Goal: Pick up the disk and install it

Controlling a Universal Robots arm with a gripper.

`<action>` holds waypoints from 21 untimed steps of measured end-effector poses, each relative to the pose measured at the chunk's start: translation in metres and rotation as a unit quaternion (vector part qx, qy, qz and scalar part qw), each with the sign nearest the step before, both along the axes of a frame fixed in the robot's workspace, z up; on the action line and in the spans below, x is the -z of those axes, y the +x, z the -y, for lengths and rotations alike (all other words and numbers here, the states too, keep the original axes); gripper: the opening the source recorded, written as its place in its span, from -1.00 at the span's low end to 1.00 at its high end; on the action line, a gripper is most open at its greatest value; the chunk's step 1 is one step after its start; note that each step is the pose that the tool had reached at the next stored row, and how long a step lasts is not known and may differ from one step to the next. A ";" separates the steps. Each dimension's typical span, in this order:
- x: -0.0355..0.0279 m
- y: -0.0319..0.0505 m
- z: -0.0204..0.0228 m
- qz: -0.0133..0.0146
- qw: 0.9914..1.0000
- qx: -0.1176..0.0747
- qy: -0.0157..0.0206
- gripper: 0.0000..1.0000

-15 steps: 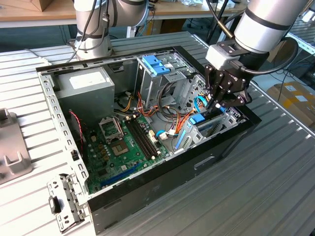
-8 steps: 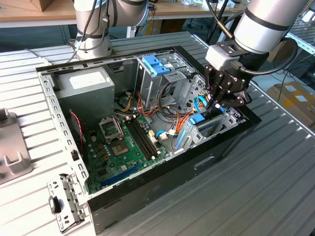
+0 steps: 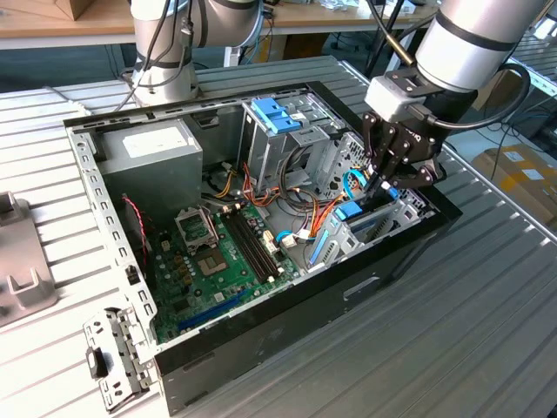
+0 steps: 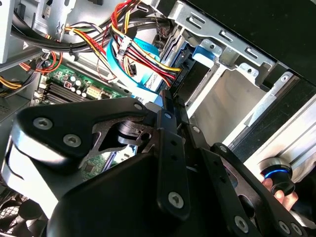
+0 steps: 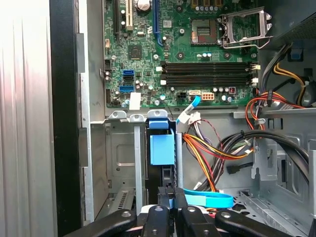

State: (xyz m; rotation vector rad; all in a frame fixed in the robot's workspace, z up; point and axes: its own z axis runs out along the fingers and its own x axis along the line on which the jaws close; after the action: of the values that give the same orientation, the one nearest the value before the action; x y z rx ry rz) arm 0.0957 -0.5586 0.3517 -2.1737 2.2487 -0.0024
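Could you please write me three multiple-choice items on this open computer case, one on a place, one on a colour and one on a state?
1. Where is the black gripper?
A. Over the metal drive bay at the exterior view's right end of the case
B. Above the grey boxy power supply
C. Outside the case, over the table

2. What colour is the plastic carrier framing the dark flat disk?
A. Red
B. Bright blue
C. Yellow

3. How does the disk sit?
A. Flat on the green motherboard
B. On the table beside the case
C. On edge in the bay's slot, the gripper at its near end

Answers: 1 A, the exterior view shows the gripper down at that bay; 2 B, the first wrist view shows its blue tab; 3 C, the first wrist view shows it between the bay's walls.
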 end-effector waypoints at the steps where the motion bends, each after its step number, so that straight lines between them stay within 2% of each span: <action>1: -0.0002 0.0004 -0.0002 0.000 1.000 -0.001 0.000 -0.68; 10: -0.0001 0.0016 -0.0014 0.000 1.000 -0.004 0.000 -0.68; 21: 0.0037 0.0016 -0.0011 0.000 1.000 -0.004 0.000 -0.68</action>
State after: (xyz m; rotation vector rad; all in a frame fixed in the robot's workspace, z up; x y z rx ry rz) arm 0.0973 -0.5574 0.3480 -2.1824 2.2405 -0.0026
